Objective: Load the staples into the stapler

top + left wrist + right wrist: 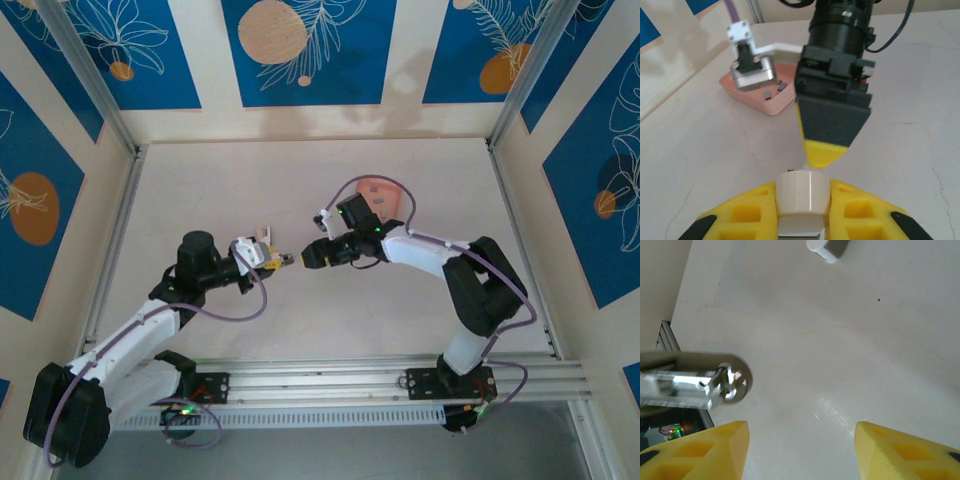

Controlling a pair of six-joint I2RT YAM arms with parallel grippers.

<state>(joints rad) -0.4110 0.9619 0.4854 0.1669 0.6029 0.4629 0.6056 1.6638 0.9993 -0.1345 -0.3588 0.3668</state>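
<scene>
Roughly the early stage, by my reading.

- Left end effector: clamped shut on the stapler, cream body pinched between the yellow fingers and held up off the surface near mid-table.
- A metal end, which I take for the stapler's, juts in from the left of my right wrist view.
- Right end effector: fingers apart, nothing between them. It sits nose to nose with the stapler. Touching or just short, I cannot tell.
- Staples: small grey strips lying loose in the pink tray, on the far side of my right arm.
- No staples visible in the stapler. Whether its magazine is open, I cannot tell.

Done: stapler lifted and presented.
Left: open the magazine, fetch a strip from the tray, seat it, close up.

Room: bare surface all round both end effectors, but for a small pink-and-white thing just behind the left one. The tray sits close by my right wrist, so a careless swing there could knock it. Side walls and corner posts are well apart. The base rail runs along the near edge.
</scene>
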